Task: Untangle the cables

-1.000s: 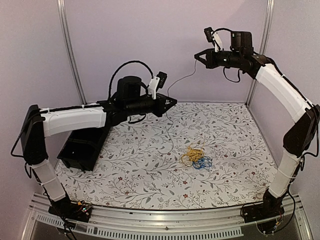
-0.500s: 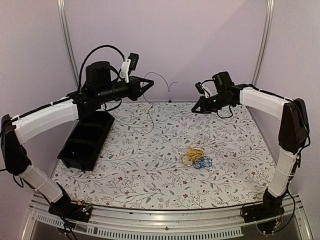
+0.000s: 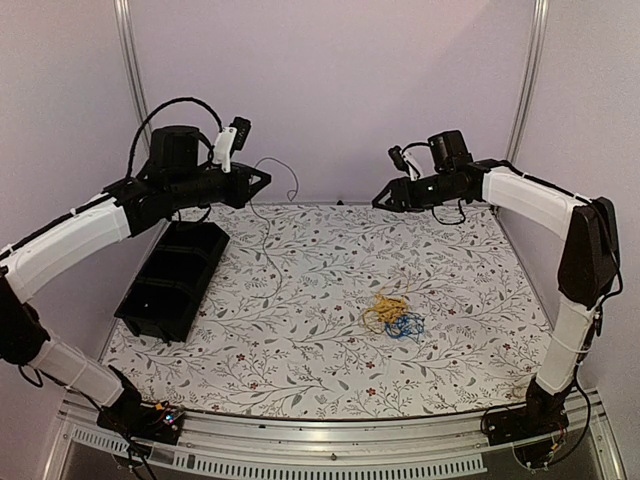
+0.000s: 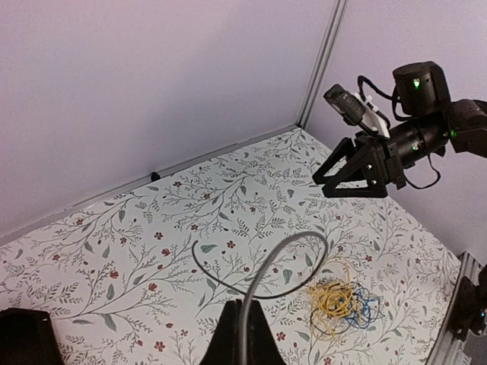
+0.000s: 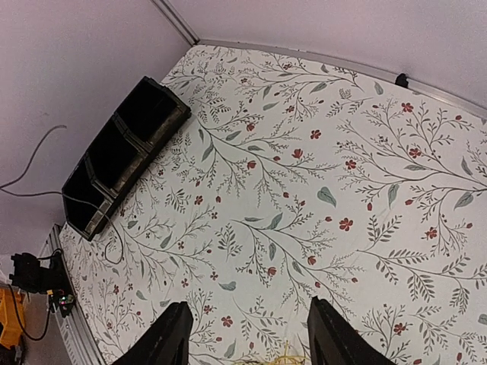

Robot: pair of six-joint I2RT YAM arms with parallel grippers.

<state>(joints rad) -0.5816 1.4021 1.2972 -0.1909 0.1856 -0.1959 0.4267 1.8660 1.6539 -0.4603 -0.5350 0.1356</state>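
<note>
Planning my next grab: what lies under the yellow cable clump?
Only blue cable loops show, at the near-right edge of the yellow clump, on the floral table. Whether they run beneath is covered by the yellow strands.

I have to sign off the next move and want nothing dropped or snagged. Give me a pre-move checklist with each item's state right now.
1. Left gripper shut on the thin grey cable: ok.
2. That cable clear of the yellow and blue bundle: ok, it hangs well apart from it in the top view.
3. Right gripper open, nothing between its fingers: ok.
4. Bundle teased apart: not ok, yellow and blue strands lie heaped together.
5. Black bin compartments free to take a cable: ok, the insides show empty.
</note>
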